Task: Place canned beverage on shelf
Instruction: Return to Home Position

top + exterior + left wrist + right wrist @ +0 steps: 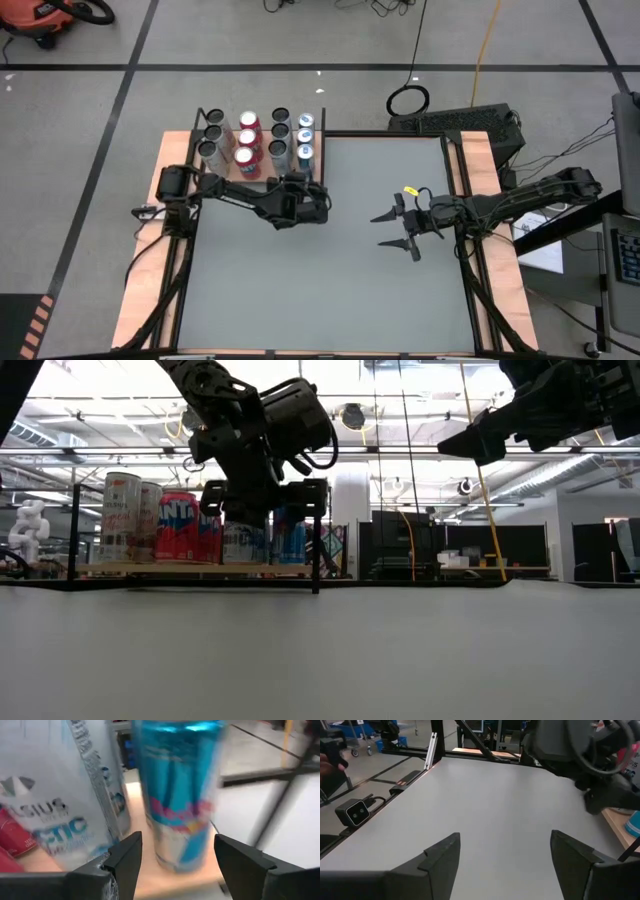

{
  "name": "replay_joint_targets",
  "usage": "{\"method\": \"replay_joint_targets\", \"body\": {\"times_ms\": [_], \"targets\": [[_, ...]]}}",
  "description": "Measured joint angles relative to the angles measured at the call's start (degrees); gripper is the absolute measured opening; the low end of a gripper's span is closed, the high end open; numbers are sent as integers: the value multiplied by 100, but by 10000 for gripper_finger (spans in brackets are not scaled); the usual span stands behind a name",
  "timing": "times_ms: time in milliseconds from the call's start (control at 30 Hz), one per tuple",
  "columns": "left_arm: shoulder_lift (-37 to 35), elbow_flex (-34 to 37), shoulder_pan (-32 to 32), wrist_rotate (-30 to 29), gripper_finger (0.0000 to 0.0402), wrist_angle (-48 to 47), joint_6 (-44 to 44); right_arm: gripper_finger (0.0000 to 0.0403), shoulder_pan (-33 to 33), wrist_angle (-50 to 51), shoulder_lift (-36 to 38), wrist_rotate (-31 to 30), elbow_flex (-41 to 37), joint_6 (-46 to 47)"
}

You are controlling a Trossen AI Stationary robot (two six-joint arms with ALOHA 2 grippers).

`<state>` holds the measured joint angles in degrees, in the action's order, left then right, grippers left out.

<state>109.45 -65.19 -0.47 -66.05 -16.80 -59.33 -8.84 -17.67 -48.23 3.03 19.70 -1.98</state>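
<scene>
The shelf (255, 180) stands at the table's far left and carries several upright cans. One of them, a blue canned beverage (177, 795), stands on its base on the wooden board (175, 882), in the column by the shelf's right edge. My left gripper (178, 845) is open. It points toward the far edge and slightly down, with one finger close on either side of this can's lower part; I see no touch. From above, this gripper (303, 180) is at the shelf's near right corner. My right gripper (379, 230) hovers open and empty over the table's right half.
A white can (60, 795) stands just beside the blue one, with red cans (248, 140) and silver cans (212, 140) farther left. A black shelf post (316, 560) rises at the near right corner. Bare grey tabletop (330, 280) spreads toward the near edge.
</scene>
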Motion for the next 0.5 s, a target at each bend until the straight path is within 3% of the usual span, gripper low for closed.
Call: {"method": "replay_joint_targets", "body": {"times_ms": [267, 500], "targets": [[-969, 5, -845, 557, 229, -631, 435, 242, 0, 121, 0, 0, 0, 1], [-1852, 4, -1839, 736, 148, -870, 1500, 230, 0, -158, 2, -4, -2, -191]]}}
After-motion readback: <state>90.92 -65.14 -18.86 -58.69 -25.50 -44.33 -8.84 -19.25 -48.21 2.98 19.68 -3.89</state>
